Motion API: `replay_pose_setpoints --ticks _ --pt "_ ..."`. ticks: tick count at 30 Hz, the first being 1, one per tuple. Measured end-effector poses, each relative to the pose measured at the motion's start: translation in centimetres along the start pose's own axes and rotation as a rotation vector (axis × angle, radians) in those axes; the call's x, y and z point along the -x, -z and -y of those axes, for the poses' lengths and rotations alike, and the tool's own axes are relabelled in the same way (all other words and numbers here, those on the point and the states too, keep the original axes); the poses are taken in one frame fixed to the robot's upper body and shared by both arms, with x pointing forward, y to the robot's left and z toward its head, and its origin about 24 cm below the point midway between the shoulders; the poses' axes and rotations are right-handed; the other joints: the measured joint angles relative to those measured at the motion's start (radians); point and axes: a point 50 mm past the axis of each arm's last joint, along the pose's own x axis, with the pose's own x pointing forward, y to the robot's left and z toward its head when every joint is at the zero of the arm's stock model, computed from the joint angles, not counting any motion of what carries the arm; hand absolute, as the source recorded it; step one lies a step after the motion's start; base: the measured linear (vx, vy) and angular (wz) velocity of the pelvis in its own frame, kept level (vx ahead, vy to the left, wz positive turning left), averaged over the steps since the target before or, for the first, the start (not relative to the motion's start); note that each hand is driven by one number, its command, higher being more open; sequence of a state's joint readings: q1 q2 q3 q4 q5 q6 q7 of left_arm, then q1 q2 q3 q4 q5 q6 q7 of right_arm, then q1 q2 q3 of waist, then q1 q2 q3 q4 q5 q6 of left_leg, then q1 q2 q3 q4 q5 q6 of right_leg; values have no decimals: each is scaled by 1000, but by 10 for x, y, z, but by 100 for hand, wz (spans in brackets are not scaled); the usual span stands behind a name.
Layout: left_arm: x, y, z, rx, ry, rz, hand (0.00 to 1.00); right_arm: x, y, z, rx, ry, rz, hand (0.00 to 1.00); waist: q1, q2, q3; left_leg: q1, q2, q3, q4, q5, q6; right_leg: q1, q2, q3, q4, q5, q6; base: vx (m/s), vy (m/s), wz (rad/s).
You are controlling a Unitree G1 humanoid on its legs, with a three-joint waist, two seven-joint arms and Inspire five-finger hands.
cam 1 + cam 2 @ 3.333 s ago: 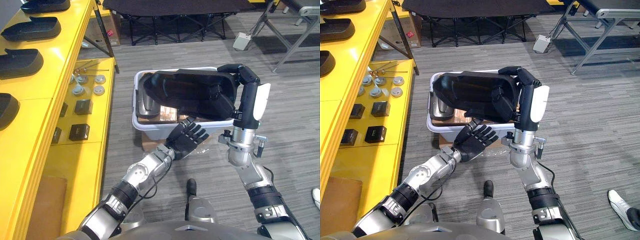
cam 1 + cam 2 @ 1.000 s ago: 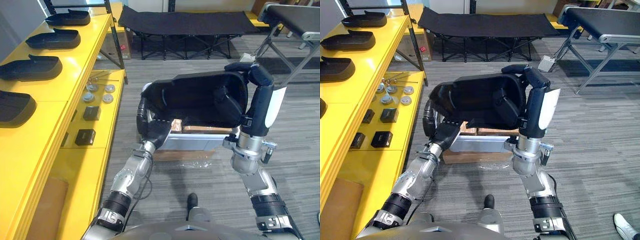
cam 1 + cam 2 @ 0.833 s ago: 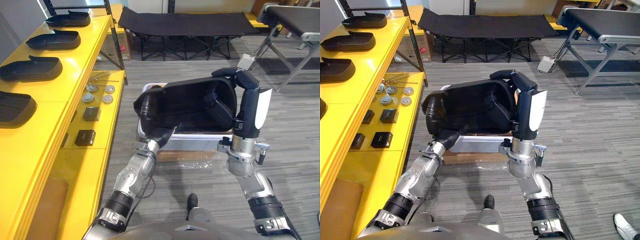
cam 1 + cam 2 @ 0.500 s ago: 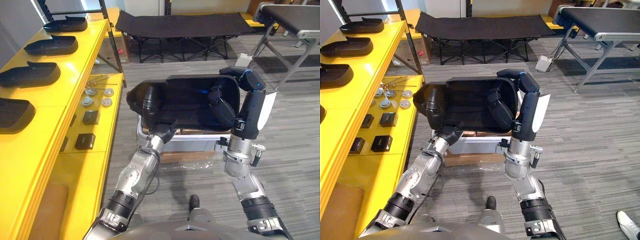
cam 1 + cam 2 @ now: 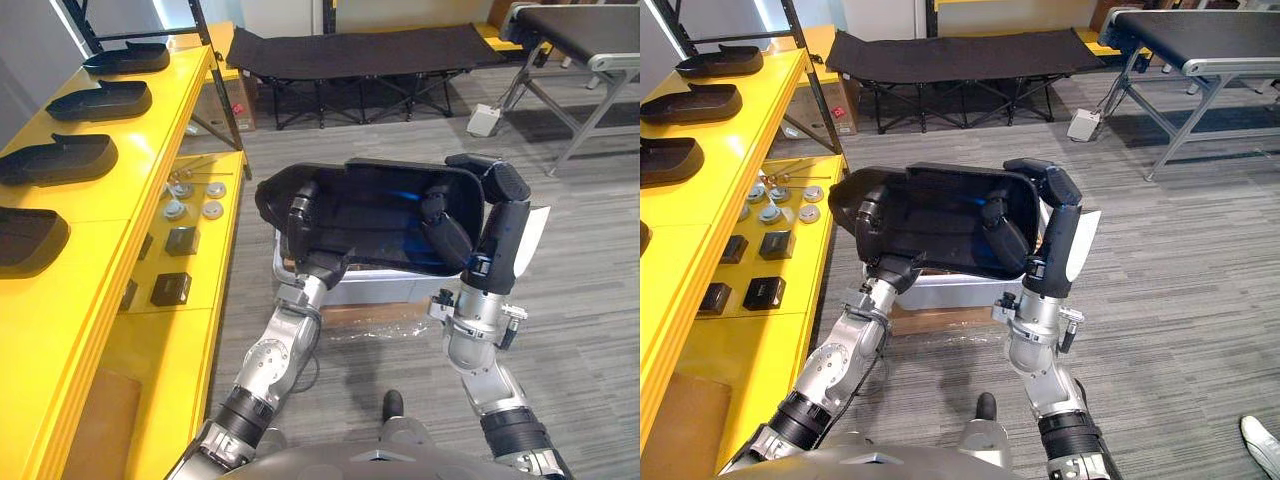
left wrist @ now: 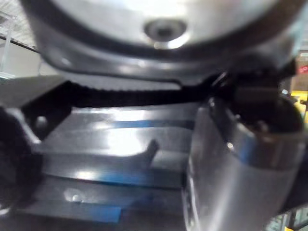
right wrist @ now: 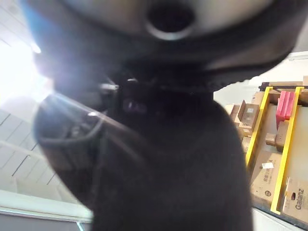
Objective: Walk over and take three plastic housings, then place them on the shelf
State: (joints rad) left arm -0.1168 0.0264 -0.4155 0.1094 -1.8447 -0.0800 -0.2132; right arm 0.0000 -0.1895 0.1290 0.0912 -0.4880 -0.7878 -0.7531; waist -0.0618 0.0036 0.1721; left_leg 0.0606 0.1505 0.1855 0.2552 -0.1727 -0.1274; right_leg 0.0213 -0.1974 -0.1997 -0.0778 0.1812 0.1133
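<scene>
Above the white bin (image 5: 372,290) at 12 o'clock, the black plastic housing (image 5: 375,212) hangs with left hand (image 5: 318,265) and right hand (image 5: 497,232) curled round its ends; the carry likely next needs a turn toward the 9 o'clock shelf (image 5: 125,195).

Workshop or factory floor — yellow shelving (image 5: 150,165) with black plastic housings (image 5: 58,158), metal fittings (image 5: 212,209), a belt conveyor (image 5: 1200,25)

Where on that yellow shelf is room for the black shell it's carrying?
Bare shelf top nearer than the closest housing of four lined along it. The lower level is crowded with small boxes and metal discs.
</scene>
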Motion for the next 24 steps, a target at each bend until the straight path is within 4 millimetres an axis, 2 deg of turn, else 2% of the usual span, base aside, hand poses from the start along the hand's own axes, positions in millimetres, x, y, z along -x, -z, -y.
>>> replay_pose_setpoints --ticks 3,4,10,13,17,19,22,24 --pt "5 -2 -4 3 -15 18 0 4 2 -1 13 -14 -17 0 4 -1 -1 0 0 1 0 -1 0 0 0 0 0 0 0 4 1 -1" --pt "9 -3 -7 6 -28 30 0 5 4 -2 28 -29 -27 100 5 -4 -3 0 0 1 -1 -2 0 -1 0 0 0 0 0 0 0 0" --pt "13 -15 -8 -66 -34 90 0 21 9 -2 100 -118 -59 100 6 -9 -8 1 0 3 -6 -2 0 2 0 0 0 0 0 0 0 0" --pt "14 -33 3 -227 -1 181 0 33 16 0 137 -190 -129 100 7 -10 -8 3 0 4 -13 0 0 1 1 0 0 -1 -1 0 0 0" --pt "23 -66 35 -447 53 448 0 42 20 1 135 -264 -213 100 7 -10 -9 10 1 3 -17 1 -1 7 3 0 0 1 2 0 0 0" --pt "33 -86 63 -567 106 632 0 45 25 5 132 -298 -289 100 13 -12 -12 26 1 3 -25 1 -1 21 4 -1 0 1 2 0 0 0" --pt "49 -99 95 -745 169 793 0 41 26 16 101 -268 -367 100 34 -16 -17 29 0 4 -30 1 -1 21 4 -1 0 0 2 0 0 0" --pt "57 -101 105 -875 153 867 0 33 23 19 55 -248 -372 100 39 -18 -18 30 -1 3 -31 1 -1 22 3 -1 0 0 2 0 0 0"
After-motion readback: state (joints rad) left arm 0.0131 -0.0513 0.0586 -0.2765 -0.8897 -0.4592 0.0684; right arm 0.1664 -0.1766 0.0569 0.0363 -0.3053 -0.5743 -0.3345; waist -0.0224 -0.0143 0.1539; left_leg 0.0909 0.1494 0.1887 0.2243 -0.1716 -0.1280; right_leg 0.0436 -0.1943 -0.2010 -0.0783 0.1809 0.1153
